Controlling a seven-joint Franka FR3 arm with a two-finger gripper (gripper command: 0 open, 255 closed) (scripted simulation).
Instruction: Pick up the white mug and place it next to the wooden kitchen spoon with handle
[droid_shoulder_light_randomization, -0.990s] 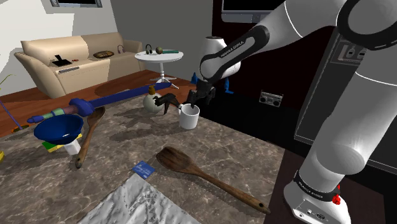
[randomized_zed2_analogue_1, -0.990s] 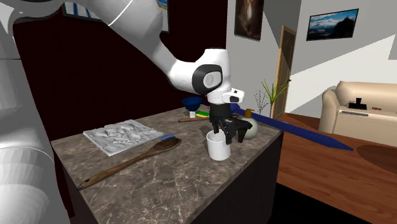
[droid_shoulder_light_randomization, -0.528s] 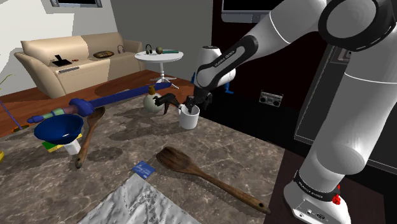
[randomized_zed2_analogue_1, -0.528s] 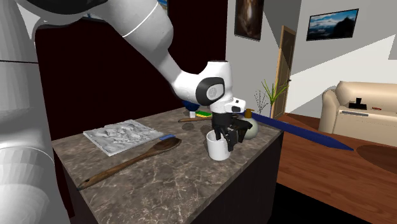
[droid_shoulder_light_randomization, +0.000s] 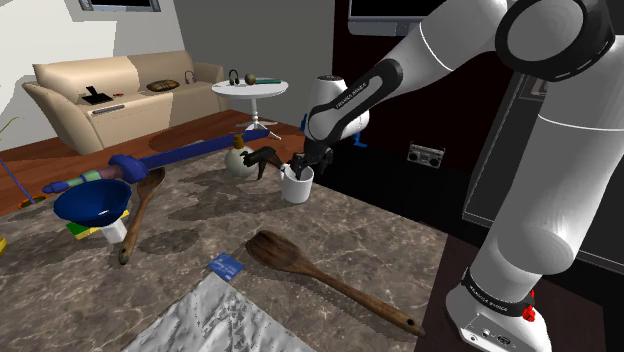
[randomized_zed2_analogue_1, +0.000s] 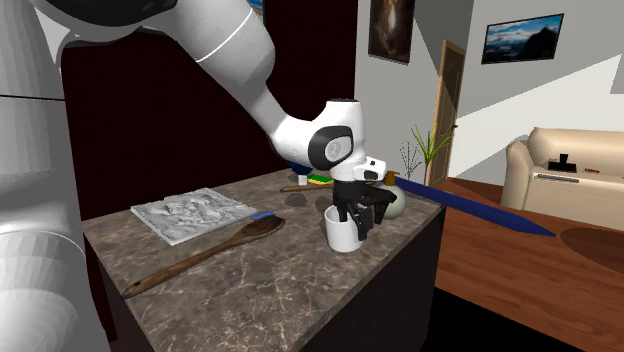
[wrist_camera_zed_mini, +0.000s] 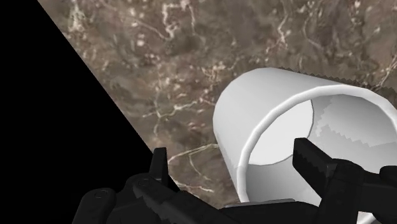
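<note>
**Operator:** What changes in this last second?

**Spotter:** Your tool (droid_shoulder_light_randomization: 301, 166) comes down from just above the white mug (droid_shoulder_light_randomization: 297, 186) to its rim. Over the final half second it barely moves, so it looks settled at grasp height.

**Operator:** Is it holding anything?

**Spotter:** Not yet. In the wrist view your tool (wrist_camera_zed_mini: 229, 149) stands open. One finger is outside the white mug (wrist_camera_zed_mini: 254, 108) and the other is inside its mouth. The wall sits between them, with a gap showing on the outer side. Nothing is clasped.

**Operator:** And the mug itself?

**Spotter:** It's upright on the counter (droid_shoulder_light_randomization: 400, 240), close to the far edge, in the same spot as a second ago. In the shoulder view it sits at about one o'clock from the bowl of the long wooden spoon (droid_shoulder_light_randomization: 325, 280), well apart from it. A second wooden spoon (droid_shoulder_light_randomization: 142, 210) lies out at about eight o'clock from the mug. I can't tell which one your task means.

**Operator:** So where does that leave me?

**Spotter:** I judge the approach is finished. You close on the wall next, then lift. A one-wall pinch can let the mug tilt, so carry it gently.
</note>
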